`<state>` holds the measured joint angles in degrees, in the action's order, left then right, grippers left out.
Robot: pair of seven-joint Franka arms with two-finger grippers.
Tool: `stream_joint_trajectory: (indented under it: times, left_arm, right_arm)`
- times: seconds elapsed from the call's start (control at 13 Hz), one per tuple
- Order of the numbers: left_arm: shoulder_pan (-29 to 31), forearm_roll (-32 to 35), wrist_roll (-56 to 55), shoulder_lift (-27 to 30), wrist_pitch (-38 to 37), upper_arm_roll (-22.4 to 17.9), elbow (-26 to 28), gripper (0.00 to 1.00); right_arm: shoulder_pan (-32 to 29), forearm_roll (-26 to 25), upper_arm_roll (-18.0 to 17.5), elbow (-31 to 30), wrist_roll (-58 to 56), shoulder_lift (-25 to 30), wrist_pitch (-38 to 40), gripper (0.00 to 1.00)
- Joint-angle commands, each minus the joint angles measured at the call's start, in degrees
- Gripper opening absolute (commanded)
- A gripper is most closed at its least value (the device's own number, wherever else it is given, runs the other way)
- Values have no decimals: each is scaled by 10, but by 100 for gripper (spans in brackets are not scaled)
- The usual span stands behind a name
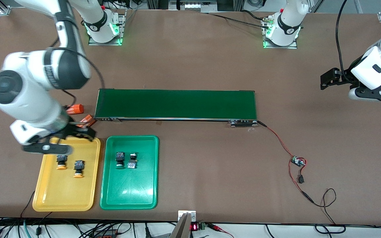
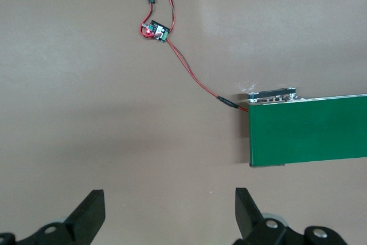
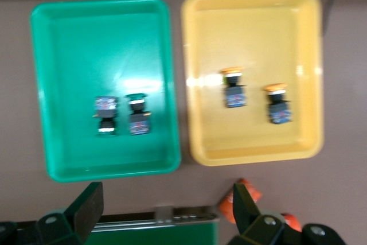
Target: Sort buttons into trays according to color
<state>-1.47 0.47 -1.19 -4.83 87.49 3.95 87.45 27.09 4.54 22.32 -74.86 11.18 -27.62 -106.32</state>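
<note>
Both orange-capped buttons (image 1: 61, 161) (image 1: 78, 168) lie in the yellow tray (image 1: 48, 198) just below the right end effector (image 1: 65, 136), which hangs open and empty. Both green ones (image 1: 120, 159) (image 1: 132, 161) lie in the green tray (image 1: 129, 195) beside it, so sorting looks finished. The left end effector (image 2: 169, 213) waits open over bare bench (image 1: 190, 59).

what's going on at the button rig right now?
Sorting looks done: two orange-capped buttons lie in the yellow tray, two green ones in the green tray. The right gripper is over the yellow tray's conveyor-side edge, fingers open, holding nothing. The left gripper waits open over bare table past the conveyor's end.
</note>
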Motion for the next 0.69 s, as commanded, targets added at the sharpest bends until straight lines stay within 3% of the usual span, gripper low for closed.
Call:
stream_joint_trajectory:
  times: [0.0,0.23,0.54,0.62]
  left_arm:
    - [2,13,6,-4,-12,0,-14,100]
    - [2,13,2,-4,-19,2,-14,100]
    - [-2,13,0,-4,-19,4,-14,100]
    - [-2,13,0,-4,-19,4,-14,100]
  right_arm:
    - [-83,4,-19,-13,-23,62,24,100]
    - [-190,5,-81,-14,-101,105,91,100]
    - [-283,-5,-168,-56,-99,178,160,100]
    - [-286,-18,-176,-68,-100,193,175,100]
